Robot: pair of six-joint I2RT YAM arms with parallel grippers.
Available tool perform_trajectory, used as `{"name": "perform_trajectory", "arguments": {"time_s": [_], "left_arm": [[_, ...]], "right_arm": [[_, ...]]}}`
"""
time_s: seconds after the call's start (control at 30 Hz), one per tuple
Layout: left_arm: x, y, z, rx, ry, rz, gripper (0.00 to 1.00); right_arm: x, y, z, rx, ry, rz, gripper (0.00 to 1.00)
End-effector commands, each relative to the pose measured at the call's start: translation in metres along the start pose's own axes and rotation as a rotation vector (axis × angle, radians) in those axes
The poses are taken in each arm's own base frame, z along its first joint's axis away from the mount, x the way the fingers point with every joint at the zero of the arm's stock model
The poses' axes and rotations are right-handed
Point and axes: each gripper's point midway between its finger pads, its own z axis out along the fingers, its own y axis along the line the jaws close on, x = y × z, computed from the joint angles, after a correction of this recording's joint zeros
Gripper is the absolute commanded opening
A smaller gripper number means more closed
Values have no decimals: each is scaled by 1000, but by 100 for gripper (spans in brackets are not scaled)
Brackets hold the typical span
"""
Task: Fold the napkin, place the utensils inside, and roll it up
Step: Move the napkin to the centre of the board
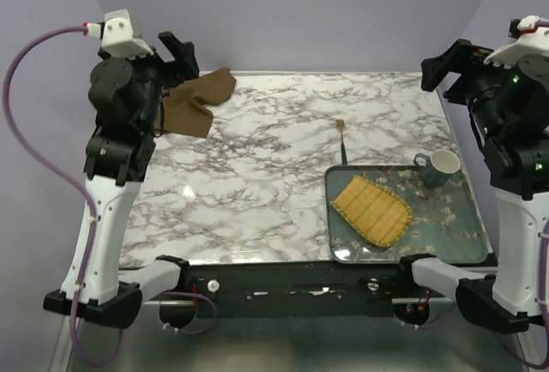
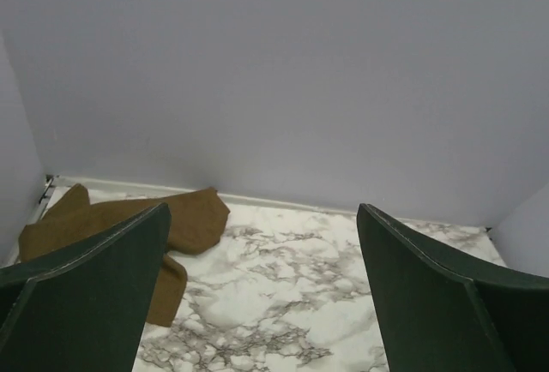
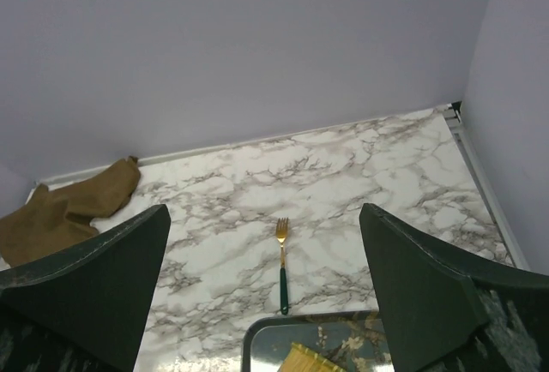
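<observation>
At the far left corner of the desk (image 1: 257, 183) the napkin (image 1: 190, 108) lies crumpled in overlapping lobes, close to the back wall and just beyond the left arm (image 1: 124, 106). The left jaws stand wide apart with nothing between them, raised above the cloth and looking out over it. The right jaws are just as wide and just as empty, held high over the tray (image 1: 467, 239). The fork (image 1: 341, 141) lies on bare marble near the tray's far edge, well apart from the napkin. Folding looks not yet begun, so the step in hand is probably getting the cloth flat. The left jaws should come down on one outer edge or corner (not the thick middle, where several layers would be pinched together) and draw it toward the open centre. The right arm (image 1: 506, 106) can then take an opposite corner so the cloth spreads taut, keeping it short of the fork.
</observation>
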Motion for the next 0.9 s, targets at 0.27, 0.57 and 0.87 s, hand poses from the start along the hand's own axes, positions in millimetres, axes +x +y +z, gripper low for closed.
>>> {"name": "perform_trajectory", "arguments": {"time_s": [0.27, 0.57, 0.87], "left_arm": [[262, 131, 102, -471, 716, 322, 99], [413, 185, 158, -487, 937, 180, 91], [444, 206, 135, -621, 976, 157, 75]], "right_arm": [[103, 26, 41, -149, 374, 44, 100], [143, 29, 44, -208, 432, 46, 100], [157, 21, 47, -182, 427, 29, 100]]}}
